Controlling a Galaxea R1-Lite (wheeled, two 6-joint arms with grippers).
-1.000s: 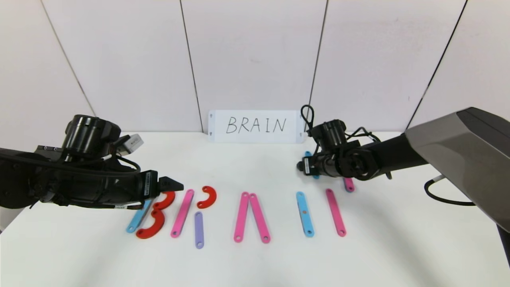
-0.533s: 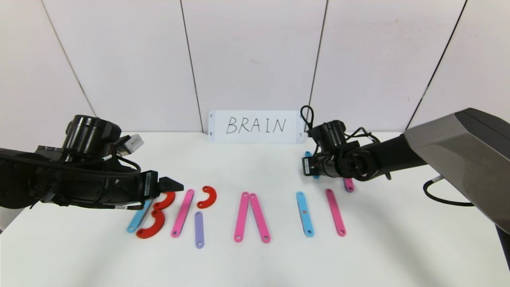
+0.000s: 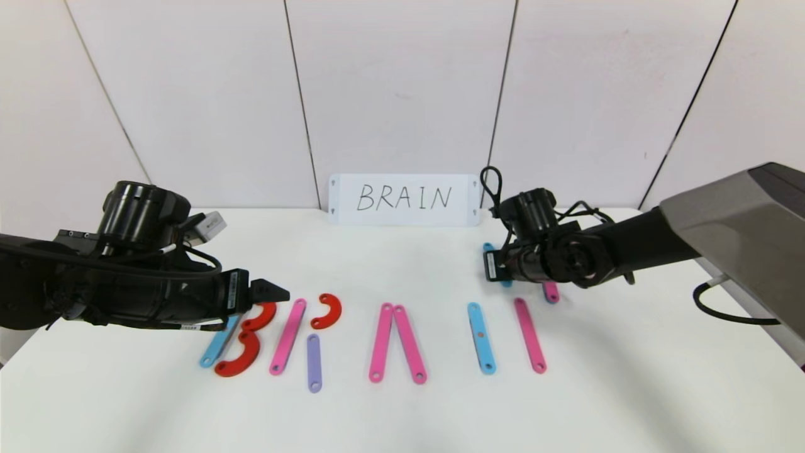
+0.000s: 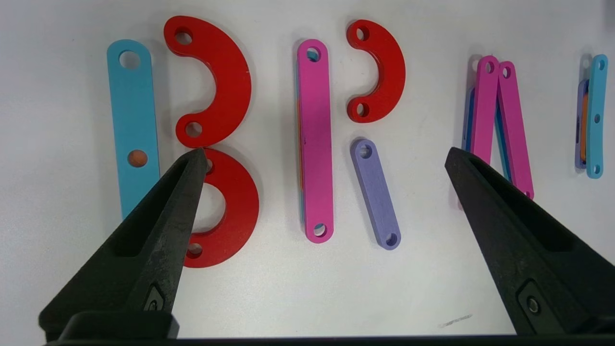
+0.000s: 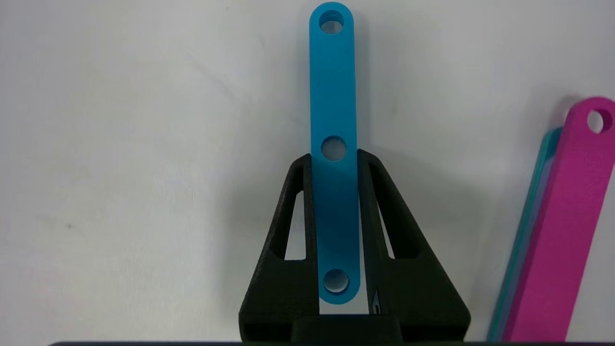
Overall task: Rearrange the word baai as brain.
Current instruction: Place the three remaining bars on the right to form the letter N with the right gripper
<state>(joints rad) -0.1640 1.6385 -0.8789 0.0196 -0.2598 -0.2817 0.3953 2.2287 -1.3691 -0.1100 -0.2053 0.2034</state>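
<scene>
The strip letters lie in a row on the white table (image 3: 402, 415). At the left are a light-blue bar (image 3: 217, 344) with two red curves (image 3: 239, 358), then a pink bar (image 3: 288, 336), a red curve (image 3: 328, 311) and a lilac bar (image 3: 314, 363). Two pink bars (image 3: 381, 343) form a peak. Right of them lie a light-blue bar (image 3: 481, 338) and a pink bar (image 3: 529, 335). My right gripper (image 5: 334, 156) is shut on another blue bar (image 5: 332, 86) behind these, low over the table. My left gripper (image 4: 324, 156) is open above the left letters.
A white card (image 3: 402, 199) with handwritten "BRAIN" stands at the back against the wall. Another pink bar (image 3: 551, 292) on top of a teal one lies beside the right gripper, partly hidden by the arm. A black cable (image 3: 710, 308) trails at the right edge.
My right arm has moved a little to the right, carrying the blue bar with it. The left arm and the letters on the table have not moved.
</scene>
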